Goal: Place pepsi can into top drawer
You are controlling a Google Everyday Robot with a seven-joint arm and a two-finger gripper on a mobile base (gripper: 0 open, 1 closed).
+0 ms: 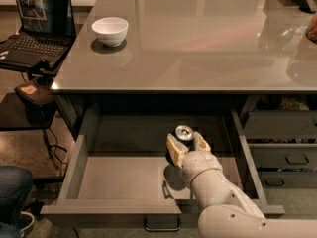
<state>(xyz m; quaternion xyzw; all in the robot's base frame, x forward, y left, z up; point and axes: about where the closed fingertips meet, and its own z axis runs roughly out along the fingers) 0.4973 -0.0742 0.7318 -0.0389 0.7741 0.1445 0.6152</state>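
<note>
The top drawer (119,182) is pulled wide open under the grey counter, its dark loop handle (161,225) at the front centre. My gripper (187,144) reaches into the drawer's right-middle part, its pale fingers (174,148) on either side of the pepsi can (184,133). The can stands upright inside the drawer; only its silver top and a bit of dark side show. My white arm (218,192) comes in from the lower right and hides the can's lower body.
A white bowl (110,30) sits on the counter (198,38) at the back left. A laptop (34,26) stands on a side stand to the left. Narrower grey drawers (287,152) are on the right. A person's knee (12,192) is at the lower left.
</note>
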